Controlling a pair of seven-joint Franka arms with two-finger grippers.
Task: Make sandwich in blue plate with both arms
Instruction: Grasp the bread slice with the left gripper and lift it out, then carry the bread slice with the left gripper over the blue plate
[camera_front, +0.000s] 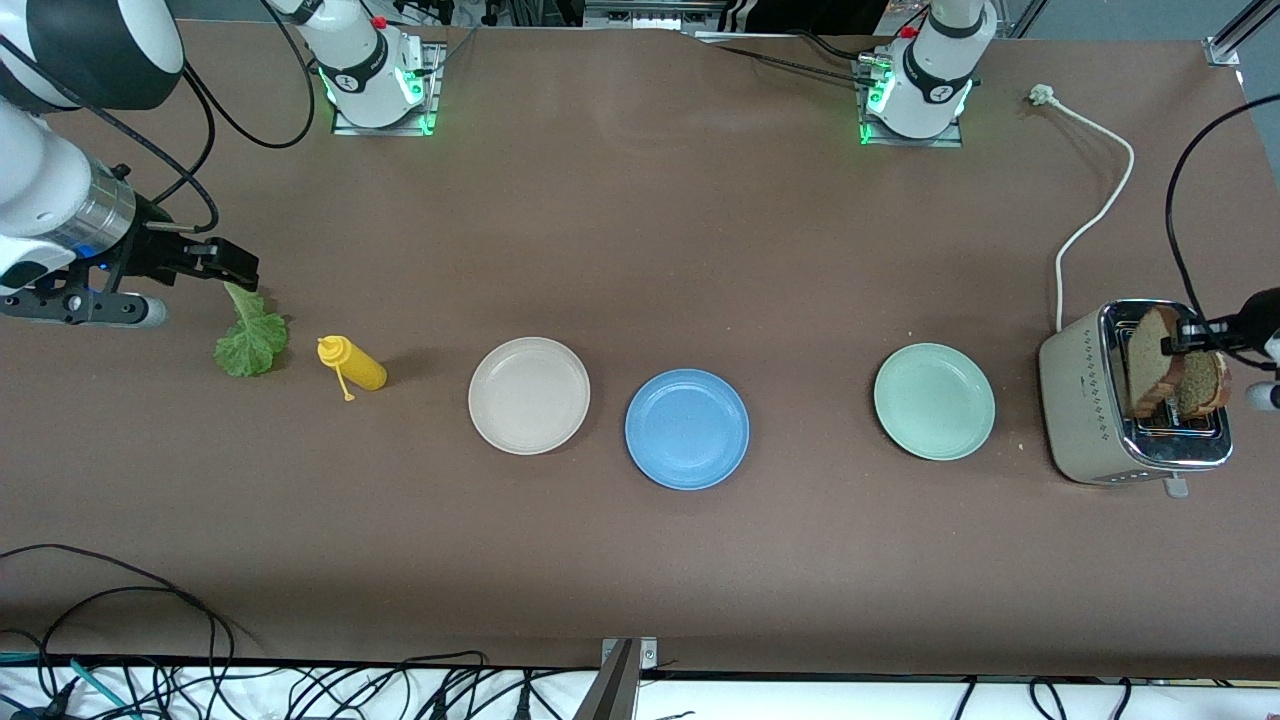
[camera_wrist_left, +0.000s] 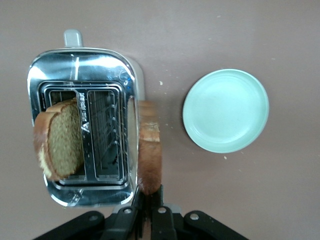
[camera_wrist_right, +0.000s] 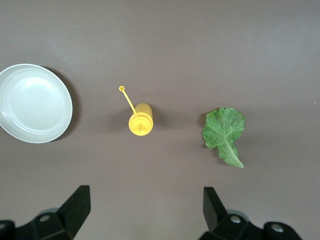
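Two pincers: the left pincer (camera_wrist_left: 148, 200), clamped on an upright bread slice (camera_wrist_left: 149, 145), hangs over the toaster (camera_front: 1090, 400) at the left arm's worktop end; the right pincer (camera_wrist_right: 145, 207) gapes empty above the lettuce leaf (camera_front: 250, 335), whose stem points toward the robot bases. The blue plate (camera_front: 687, 428) lies mid-worktop.

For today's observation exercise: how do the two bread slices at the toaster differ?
One bread slice is pinched by the shut left gripper and lifted over the toaster; the other bread slice leans in a slot, ungripped. The gripped one shows its crust edge in the left wrist view, the other its face. Both are brown with darker crust.
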